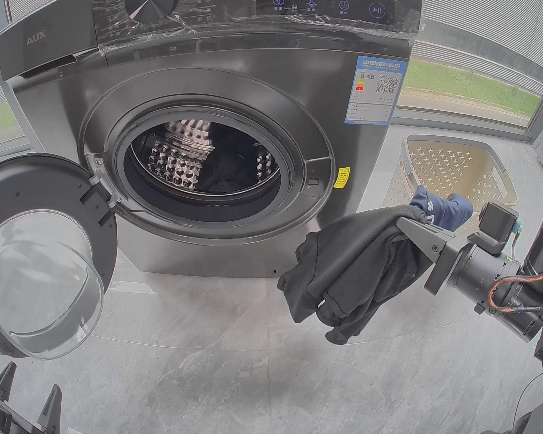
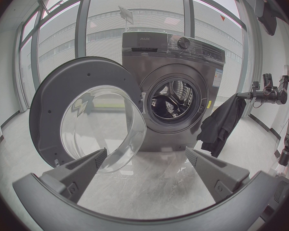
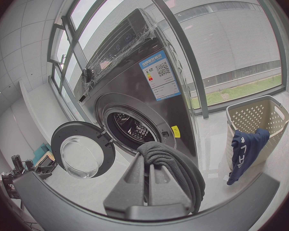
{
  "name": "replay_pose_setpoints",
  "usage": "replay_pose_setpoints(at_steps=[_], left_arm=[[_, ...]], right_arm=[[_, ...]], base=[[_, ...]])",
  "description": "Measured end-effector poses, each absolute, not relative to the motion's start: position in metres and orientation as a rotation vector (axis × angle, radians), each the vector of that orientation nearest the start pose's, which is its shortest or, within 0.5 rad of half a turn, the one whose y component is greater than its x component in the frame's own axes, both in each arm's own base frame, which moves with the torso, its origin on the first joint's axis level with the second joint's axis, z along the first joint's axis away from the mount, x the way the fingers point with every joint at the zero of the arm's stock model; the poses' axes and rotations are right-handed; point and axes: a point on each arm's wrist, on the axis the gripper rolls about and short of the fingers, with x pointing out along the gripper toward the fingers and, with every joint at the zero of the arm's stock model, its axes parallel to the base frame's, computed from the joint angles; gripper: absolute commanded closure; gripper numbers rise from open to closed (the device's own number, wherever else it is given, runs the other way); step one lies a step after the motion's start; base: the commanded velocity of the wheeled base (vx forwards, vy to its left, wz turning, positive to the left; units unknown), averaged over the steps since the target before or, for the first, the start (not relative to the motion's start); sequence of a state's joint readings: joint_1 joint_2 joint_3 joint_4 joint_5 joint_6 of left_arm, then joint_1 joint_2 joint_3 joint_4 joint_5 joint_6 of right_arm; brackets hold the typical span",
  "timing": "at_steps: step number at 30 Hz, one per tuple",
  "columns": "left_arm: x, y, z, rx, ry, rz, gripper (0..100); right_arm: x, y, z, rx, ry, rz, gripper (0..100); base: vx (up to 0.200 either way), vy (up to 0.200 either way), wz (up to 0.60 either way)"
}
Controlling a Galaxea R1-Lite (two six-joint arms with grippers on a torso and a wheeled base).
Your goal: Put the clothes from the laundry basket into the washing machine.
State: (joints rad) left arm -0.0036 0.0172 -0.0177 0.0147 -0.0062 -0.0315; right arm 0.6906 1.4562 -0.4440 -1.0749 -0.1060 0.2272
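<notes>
While my right tool (image 1: 404, 224) is clenched on a dark grey garment (image 1: 350, 266), right of centre in the head view, the cloth hangs from it in a long bundle, its length running down toward the lower left and seemingly clear of the floor (image 1: 223, 363); the washing machine's drum opening (image 1: 205, 161) lies up and to the left of it in the frame, well apart, so I judge the coming move to be a carry leftward and up into that mouth; some dark clothing (image 1: 229, 173) lies in the drum already; the door (image 1: 42, 254) stands swung wide at the lower left, off the path, though the drooping tail could catch on the opening's lower rim; my left tool (image 1: 30, 381) sits in the bottom left corner, released and holding nothing, farther from the garment; the laundry basket (image 1: 458, 167) stands at the right beside the machine, a blue garment (image 1: 443, 207) draped over its rim, just behind my right tool.
</notes>
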Motion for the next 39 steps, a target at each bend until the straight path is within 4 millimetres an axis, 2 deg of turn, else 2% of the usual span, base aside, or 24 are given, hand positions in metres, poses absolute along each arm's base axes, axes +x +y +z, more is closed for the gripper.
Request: replay_pose_setpoints(at_steps=[10, 31, 39], left_arm=[[-0.0228, -0.0001, 0.0793, -0.032, 0.015, -0.009, 0], [-0.0228, -0.0001, 0.0793, -0.032, 0.015, -0.010, 0], [-0.0228, 0.0000, 0.0792, -0.032, 0.015, -0.009, 0]], right_arm=[[0.1746, 0.1406, 0.1952, 0.245, 0.012, 0.587, 100], [0.1752, 0.1397, 0.1955, 0.248, 0.010, 0.582, 100], [0.1753, 0.1398, 0.1953, 0.248, 0.011, 0.582, 100]], base=[[-0.020, 0.000, 0.00], [0.000, 0.200, 0.00], [0.000, 0.000, 0.00]])
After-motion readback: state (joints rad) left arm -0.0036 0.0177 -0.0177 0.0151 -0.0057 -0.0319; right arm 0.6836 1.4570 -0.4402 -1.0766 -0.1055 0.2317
